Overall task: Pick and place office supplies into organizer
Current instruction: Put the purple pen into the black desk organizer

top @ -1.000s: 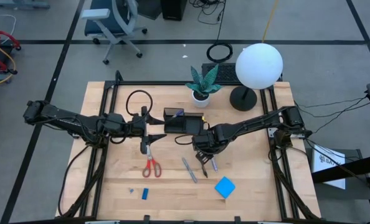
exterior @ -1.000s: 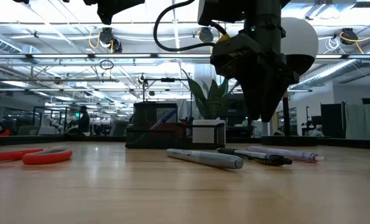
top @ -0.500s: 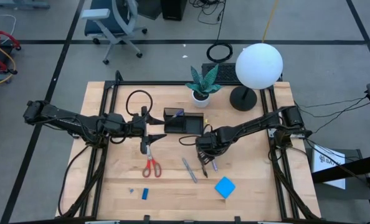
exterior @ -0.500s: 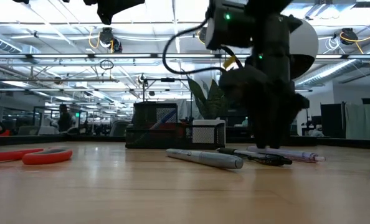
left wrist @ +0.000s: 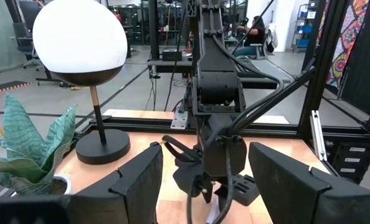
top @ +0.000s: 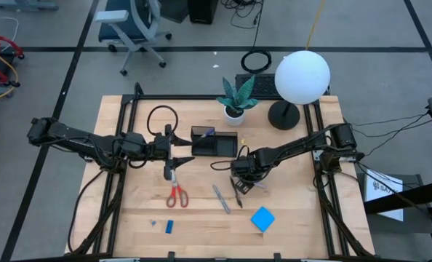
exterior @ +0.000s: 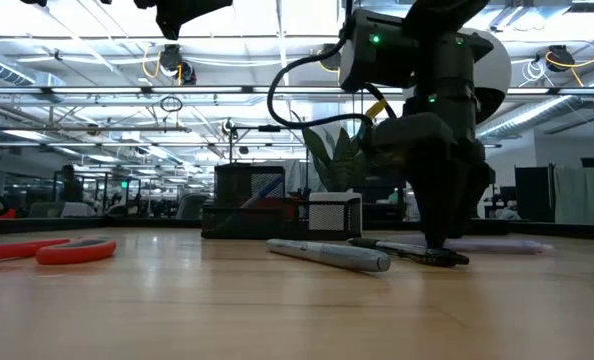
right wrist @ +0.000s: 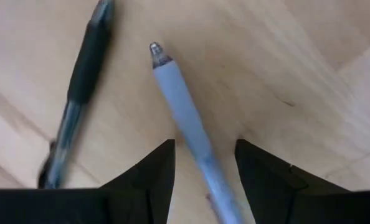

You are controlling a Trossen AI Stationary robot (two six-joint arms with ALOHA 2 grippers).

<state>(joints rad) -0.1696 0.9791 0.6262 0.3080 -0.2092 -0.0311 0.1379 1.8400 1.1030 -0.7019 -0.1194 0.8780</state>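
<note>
Straddling bluish pen (right wrist: 185, 118), right hand (right wrist: 200, 163) open, unlabelled

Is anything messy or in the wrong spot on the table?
Yes. The red-handled scissors, several pens and the blue pad lie loose on the wood, outside the black organizer. The right gripper is open, straddling a pale blue pen.

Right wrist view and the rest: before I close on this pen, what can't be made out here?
- Right wrist view: the bluish pen runs between the right gripper, its far end cut off by the edge; contact unclear.
- Low view: the arm hides that pen's middle.
- High view: the pens under the gripper are too small to separate.
- Organizer: contents too small in high view, dark in low view.
- Left gripper: nothing shows between its open jaws.
</note>
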